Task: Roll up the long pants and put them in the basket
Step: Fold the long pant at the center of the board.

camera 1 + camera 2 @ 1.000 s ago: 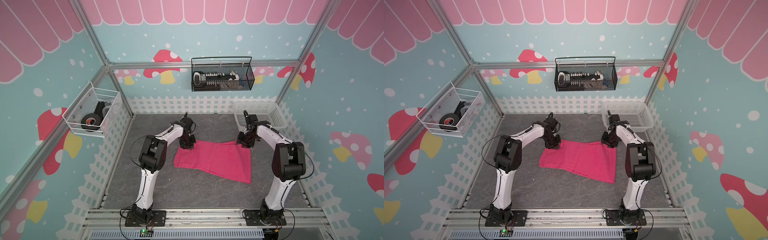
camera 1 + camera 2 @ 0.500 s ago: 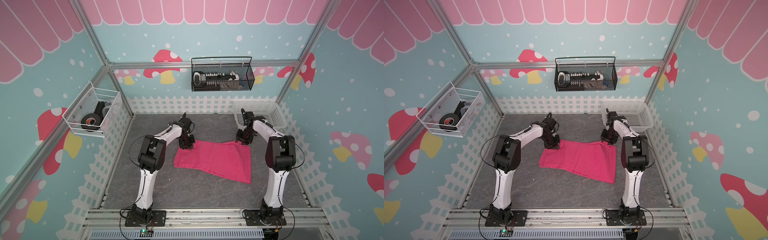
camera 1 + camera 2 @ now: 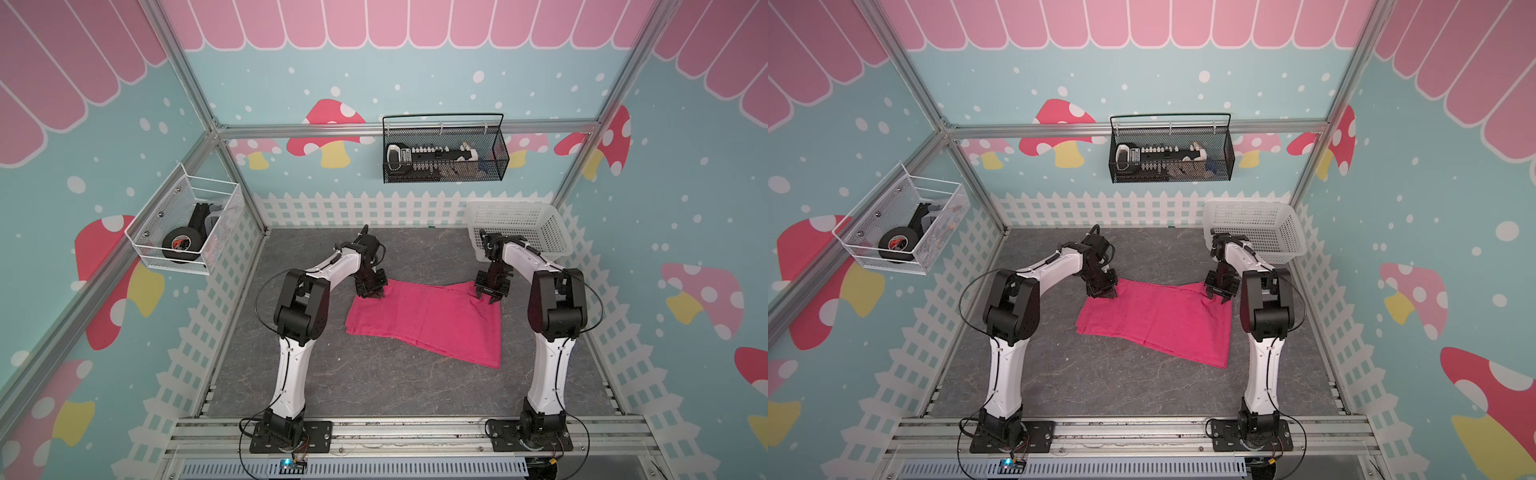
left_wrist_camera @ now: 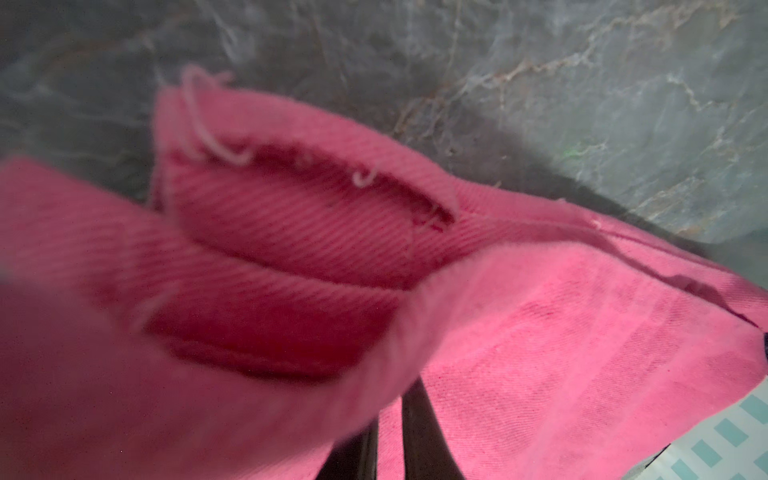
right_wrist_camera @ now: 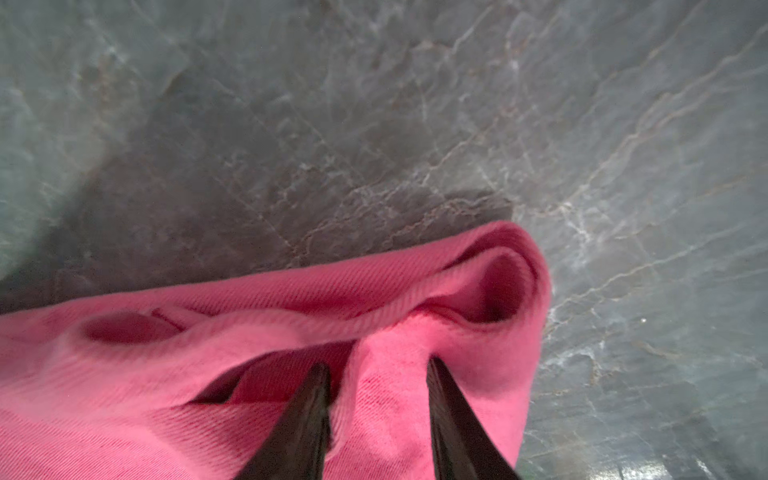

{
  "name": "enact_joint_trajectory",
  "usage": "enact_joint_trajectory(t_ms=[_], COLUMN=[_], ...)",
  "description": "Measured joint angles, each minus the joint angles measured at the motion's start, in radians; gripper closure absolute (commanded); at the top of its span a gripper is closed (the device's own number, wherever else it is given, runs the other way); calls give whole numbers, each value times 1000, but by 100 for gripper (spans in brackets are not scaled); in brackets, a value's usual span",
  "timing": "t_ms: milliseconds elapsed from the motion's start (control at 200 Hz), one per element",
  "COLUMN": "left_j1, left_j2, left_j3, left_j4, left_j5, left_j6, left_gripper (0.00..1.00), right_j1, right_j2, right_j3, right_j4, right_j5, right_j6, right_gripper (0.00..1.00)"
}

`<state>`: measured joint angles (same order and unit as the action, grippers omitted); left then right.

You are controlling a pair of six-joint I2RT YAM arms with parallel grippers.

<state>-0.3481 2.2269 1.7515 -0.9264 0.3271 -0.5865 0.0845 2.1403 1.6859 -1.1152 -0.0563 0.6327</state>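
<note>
Both top views reach me bright and evenly lit from overhead. They are sharp from the near rail to the far wall, and shadows on the grey table (image 3: 374, 382) are faint and soft. My wrist feeds are dimmer. In the left wrist view the long pants (image 4: 561, 332) sit too close to the lens. The nearest folds smear out of focus, while the weave farther off reads clearly. In the right wrist view a broad dark shadow pools on the table beside the cloth. The stone softens toward the picture's edges, and a small glare patch shines on it.
</note>
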Motion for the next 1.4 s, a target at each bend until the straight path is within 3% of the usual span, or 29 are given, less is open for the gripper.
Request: enact_joint_trajectory(t_ms=[225,410,550,800,1396], left_j1=[0,2,19,57,38], left_j2=[0,-5,-33,-77,-86], left_j3=[0,-9,-49,-114,-124], left_j4=[-1,3,11,4,10], left_j5=[0,-1,-2,-18,-55], left_j6=[1,19,42,68,75], left_gripper=[85,85,85,85,85], right_j1=[0,0,0,0,15], right_j2=[10,17,17,17,17], right_j3=[30,35,47,51,91], right_j4=[-50,-64,-71,-34,-3], right_j5=[50,94,122,90,-13], right_j6=[-3,9,4,4,85], right_gripper=[88,70,62,62,63])
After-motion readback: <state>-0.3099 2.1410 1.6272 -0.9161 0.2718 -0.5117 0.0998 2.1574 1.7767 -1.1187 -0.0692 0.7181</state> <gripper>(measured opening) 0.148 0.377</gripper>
